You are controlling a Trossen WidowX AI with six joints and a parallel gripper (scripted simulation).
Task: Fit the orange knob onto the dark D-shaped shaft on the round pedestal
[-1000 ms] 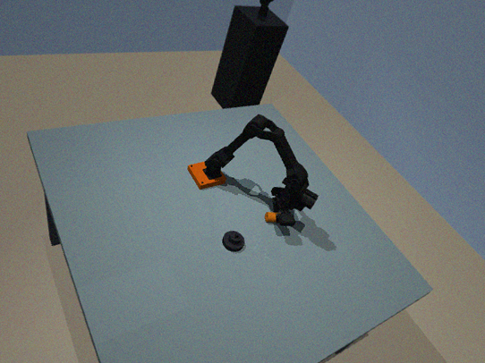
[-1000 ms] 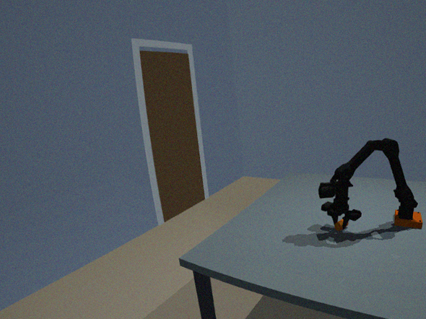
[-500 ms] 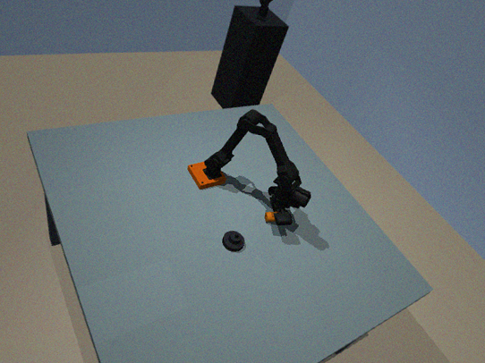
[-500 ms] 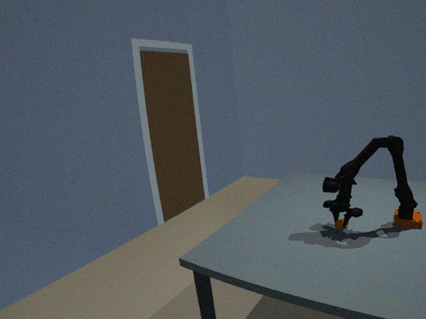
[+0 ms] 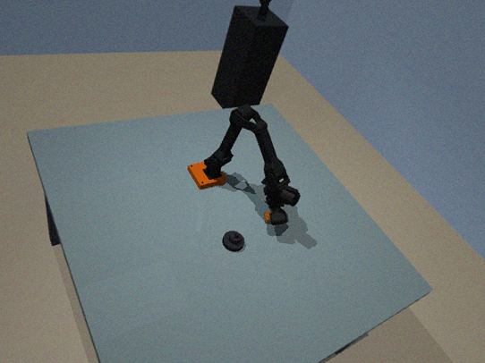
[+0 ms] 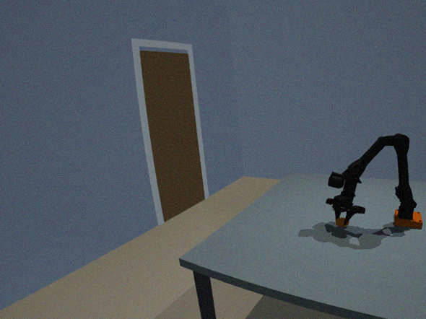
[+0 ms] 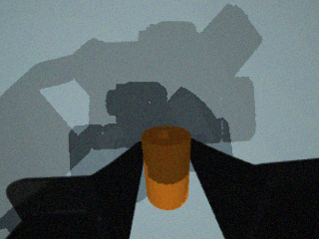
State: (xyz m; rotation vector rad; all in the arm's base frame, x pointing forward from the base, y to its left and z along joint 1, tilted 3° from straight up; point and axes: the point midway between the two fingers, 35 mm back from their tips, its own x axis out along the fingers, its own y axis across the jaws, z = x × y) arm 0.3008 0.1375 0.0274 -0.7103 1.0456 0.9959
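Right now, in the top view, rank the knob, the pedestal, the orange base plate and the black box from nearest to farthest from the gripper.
1. Knob: between the fingers of the gripper.
2. Pedestal: in front, toward the table's near edge.
3. Orange base plate: to the left, under the arm's foot.
4. Black box: off the table, at the back.

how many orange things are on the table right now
2. The orange knob is shut between the pincer fingers, to the right of the pedestal in the top view. The orange base plate lies under the arm's foot. None seem hidden.
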